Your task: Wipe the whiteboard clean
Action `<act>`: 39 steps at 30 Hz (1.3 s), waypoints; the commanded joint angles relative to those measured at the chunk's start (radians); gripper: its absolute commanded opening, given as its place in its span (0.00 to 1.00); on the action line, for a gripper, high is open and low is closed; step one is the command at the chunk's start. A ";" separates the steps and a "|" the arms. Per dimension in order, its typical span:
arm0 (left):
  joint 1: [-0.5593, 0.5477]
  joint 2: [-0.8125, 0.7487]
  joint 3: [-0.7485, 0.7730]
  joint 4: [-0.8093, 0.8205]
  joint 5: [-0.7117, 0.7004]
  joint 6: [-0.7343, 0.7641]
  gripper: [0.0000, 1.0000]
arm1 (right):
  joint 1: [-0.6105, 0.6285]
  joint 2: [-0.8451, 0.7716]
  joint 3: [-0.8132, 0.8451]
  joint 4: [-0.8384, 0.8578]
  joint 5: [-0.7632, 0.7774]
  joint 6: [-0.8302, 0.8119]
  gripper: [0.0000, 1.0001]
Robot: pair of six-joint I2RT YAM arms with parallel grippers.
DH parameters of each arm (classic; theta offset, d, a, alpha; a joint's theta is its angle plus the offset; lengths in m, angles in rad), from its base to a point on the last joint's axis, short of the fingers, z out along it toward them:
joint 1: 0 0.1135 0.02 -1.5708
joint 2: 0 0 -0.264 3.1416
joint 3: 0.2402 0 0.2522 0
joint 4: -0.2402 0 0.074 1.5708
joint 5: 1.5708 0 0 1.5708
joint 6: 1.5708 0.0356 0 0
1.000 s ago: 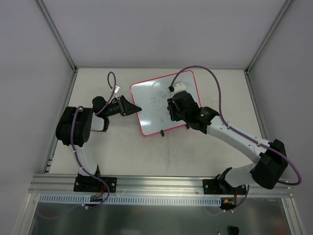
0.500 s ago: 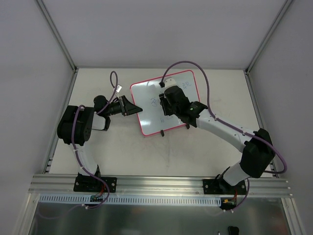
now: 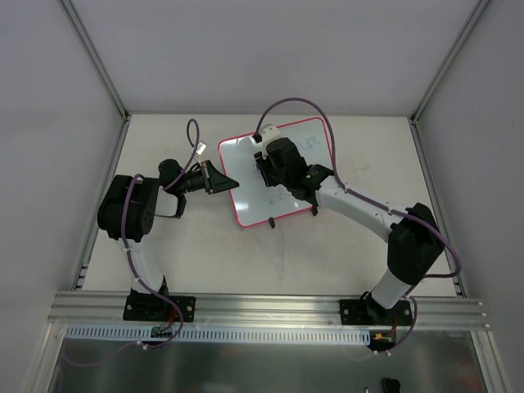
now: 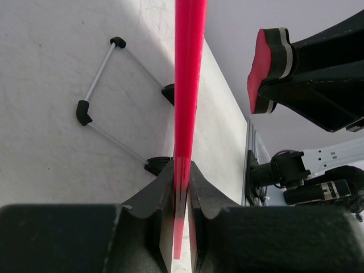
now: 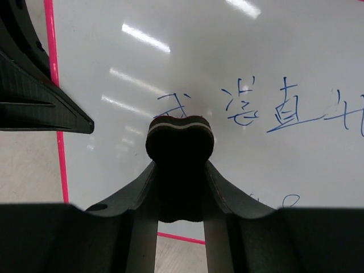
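Jaws of left gripper [image 4: 181,177] pinch the pink frame [image 4: 187,74] at the 9 o'clock edge of board [image 3: 246,176]. Board sits on table [image 3: 327,254], toward 12 o'clock. Judged light, stiff and glossy-slick, so it would likely skid under wiping. The frame edge is the sound hold. Right gripper [image 5: 180,170] jaws clamp eraser [image 5: 180,136]; blue writing [image 5: 267,108] at its 3 o'clock.

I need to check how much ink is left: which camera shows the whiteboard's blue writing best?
The right wrist view: the blue writing sits close and sharp beyond the eraser in the right hand. The top view shows only faint marks, partly under the right arm. The left wrist view sees the whiteboard edge-on, no writing.
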 commanded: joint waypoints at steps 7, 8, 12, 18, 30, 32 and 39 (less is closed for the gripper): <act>-0.008 0.002 0.023 0.399 0.052 0.038 0.00 | -0.015 0.064 0.106 0.048 -0.120 -0.068 0.00; -0.008 0.002 0.022 0.399 0.052 0.042 0.00 | -0.015 0.075 0.110 0.048 -0.125 -0.073 0.00; -0.008 0.001 0.017 0.399 0.053 0.053 0.00 | -0.015 0.101 0.117 0.048 -0.129 -0.084 0.00; -0.010 0.004 0.014 0.399 0.055 0.070 0.00 | -0.014 0.116 0.094 0.077 -0.138 -0.085 0.00; -0.017 0.015 0.009 0.399 0.056 0.082 0.00 | 0.008 0.125 -0.042 0.344 -0.099 -0.114 0.00; -0.017 0.013 0.009 0.399 0.055 0.084 0.00 | 0.014 0.129 -0.047 0.346 -0.079 -0.117 0.00; -0.020 0.002 0.002 0.399 0.058 0.091 0.00 | 0.040 0.161 -0.033 0.344 -0.002 -0.157 0.00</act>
